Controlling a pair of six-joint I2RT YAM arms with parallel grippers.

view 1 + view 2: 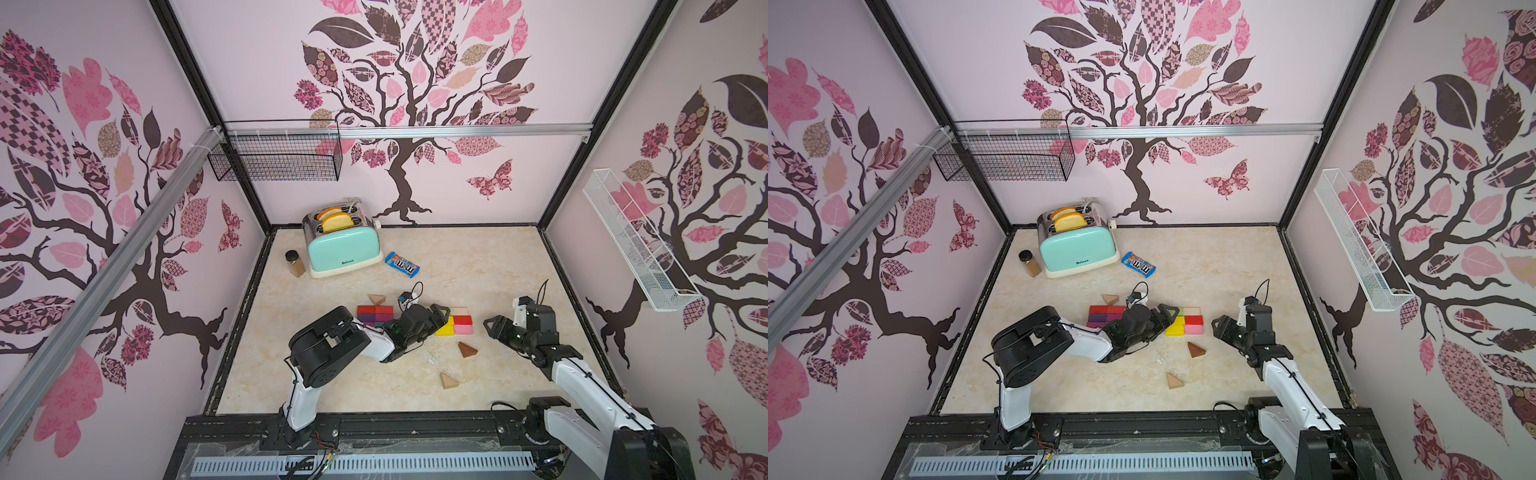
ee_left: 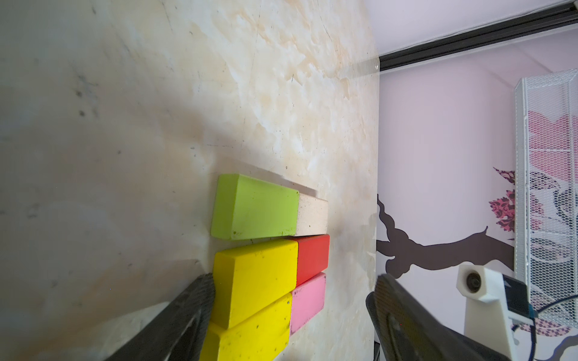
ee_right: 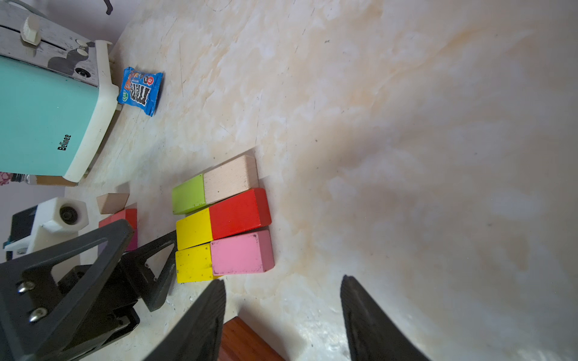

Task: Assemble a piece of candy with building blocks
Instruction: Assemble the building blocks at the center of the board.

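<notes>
Right, the left gripper has its jaws spread wide across the blocks. One finger is just beside the end of a yellow block, with nothing pinched. The right gripper is spread too and empty, near the pink block; a brown triangle shows at the bottom edge. In both top views the blocks lie mid-frame: green, tan, yellow, red and pink together, with a red-and-purple group to their left. The left wrist hides what lies between. A tan triangle sits just above that group. Toaster, candy packet and jar stand higher up, well apart.
</notes>
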